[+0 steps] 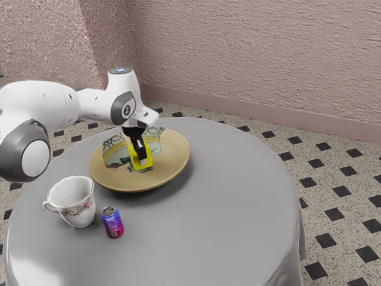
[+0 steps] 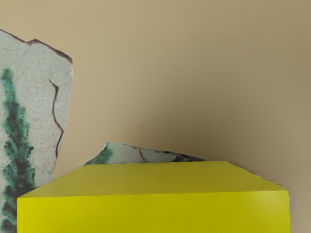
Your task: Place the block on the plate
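At upper left-centre of the exterior view, the tan plate [image 1: 128,180] held patterned crockery shards [image 1: 115,153]. The tool [image 1: 142,161] was pinching the yellow block [image 1: 149,159] over the plate, near the shards; whether the block touched the plate could not be determined. At lower left, the flowered cup [image 1: 79,213] stood upright on the grey tabletop [image 1: 226,202], mouth upward, with a blue-and-magenta can [image 1: 113,223] upright near it.
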Motion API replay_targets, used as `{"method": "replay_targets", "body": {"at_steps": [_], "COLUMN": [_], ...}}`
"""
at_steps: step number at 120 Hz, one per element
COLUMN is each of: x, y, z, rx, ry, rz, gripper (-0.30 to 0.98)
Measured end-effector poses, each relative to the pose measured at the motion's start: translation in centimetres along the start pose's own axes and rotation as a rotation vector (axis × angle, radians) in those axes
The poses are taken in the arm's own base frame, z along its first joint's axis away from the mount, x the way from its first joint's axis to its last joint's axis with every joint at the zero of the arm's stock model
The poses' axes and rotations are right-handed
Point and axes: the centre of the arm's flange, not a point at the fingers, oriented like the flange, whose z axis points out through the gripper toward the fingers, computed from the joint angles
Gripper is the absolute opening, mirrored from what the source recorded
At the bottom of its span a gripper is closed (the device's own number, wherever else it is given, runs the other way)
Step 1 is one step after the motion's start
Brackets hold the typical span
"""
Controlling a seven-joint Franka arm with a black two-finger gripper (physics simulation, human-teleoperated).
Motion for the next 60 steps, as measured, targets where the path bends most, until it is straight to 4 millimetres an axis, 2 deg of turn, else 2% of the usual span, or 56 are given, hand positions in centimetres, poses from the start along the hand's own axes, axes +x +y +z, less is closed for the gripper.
{"method": "replay_targets", "body": {"at_steps": [32,47,60], "x": [-0.2,-0.9,-1.3], "y": [0.0,0.6,1.0], "z": [0.3,-2.0,-5.4], "rx": [0.009,0.022,0.051], "ry": [0.007,0.023,0.053], "rz": [-0.008,-0.012,-0.012], "gripper": [0.59,0.63,0.65]}}
